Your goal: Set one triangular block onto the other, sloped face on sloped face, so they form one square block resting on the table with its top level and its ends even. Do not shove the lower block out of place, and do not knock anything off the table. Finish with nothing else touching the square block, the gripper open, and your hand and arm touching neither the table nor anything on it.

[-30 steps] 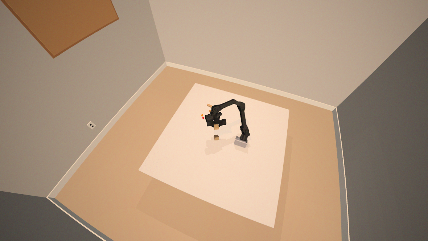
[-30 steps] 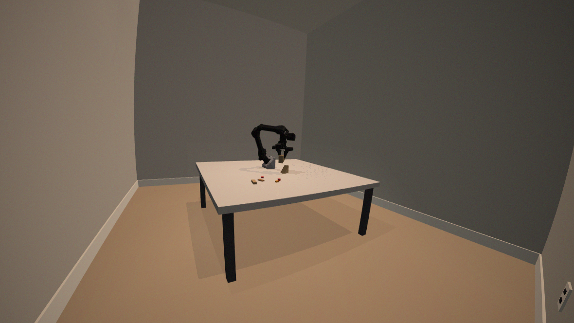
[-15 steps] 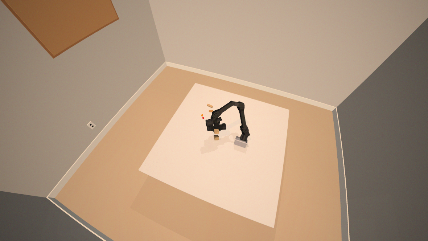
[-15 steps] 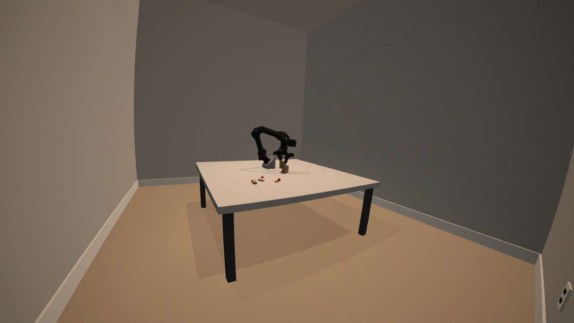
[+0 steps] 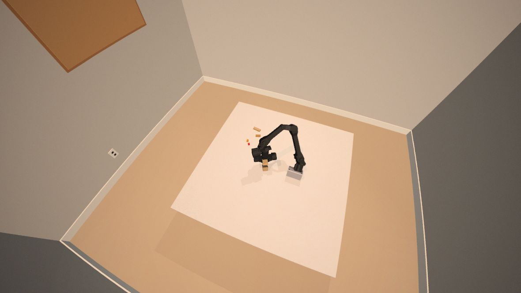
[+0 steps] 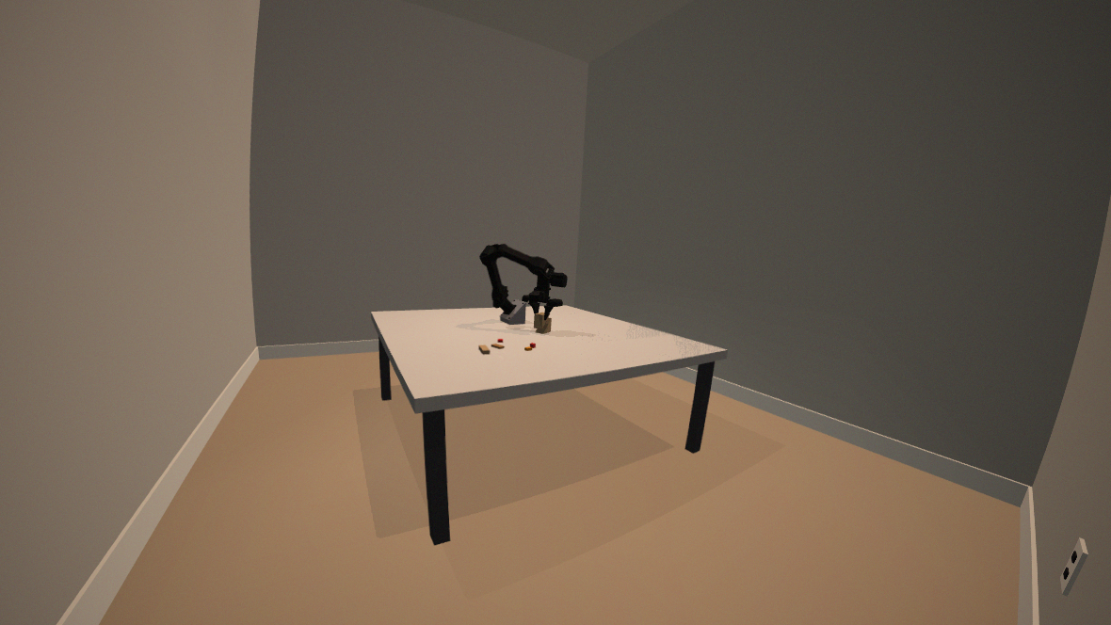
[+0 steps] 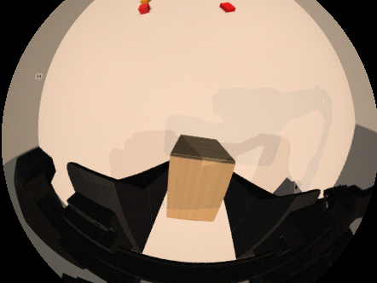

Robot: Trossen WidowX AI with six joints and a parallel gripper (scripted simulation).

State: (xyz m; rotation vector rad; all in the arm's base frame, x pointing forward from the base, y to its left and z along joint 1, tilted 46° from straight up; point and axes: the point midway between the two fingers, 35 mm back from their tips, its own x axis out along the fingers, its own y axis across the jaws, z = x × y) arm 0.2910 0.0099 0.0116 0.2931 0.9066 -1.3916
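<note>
My gripper (image 5: 265, 160) (image 6: 541, 314) (image 7: 197, 168) is shut on one triangular wooden block (image 5: 265, 162) (image 6: 538, 321) (image 7: 200, 179). In the wrist view this block is pinched between both black fingers, a dark face at its far end and a tan face towards the camera. The other triangular block (image 5: 265, 168) (image 6: 545, 327) stands on the table (image 5: 233, 204) (image 6: 435, 376). The held block is very close to it and overlaps it in the top and exterior views. I cannot tell whether they touch or how their slopes line up. The lower block is hidden in the wrist view.
A tan plank (image 5: 256, 129) (image 6: 484, 348), a brown block (image 5: 258, 135) (image 6: 497, 345), an orange piece (image 5: 247, 140) (image 6: 528, 348) and a red cube (image 5: 248, 144) (image 6: 533, 344) (image 7: 144, 8) lie beyond the gripper. Another red piece (image 6: 500, 340) (image 7: 227, 7) lies nearby.
</note>
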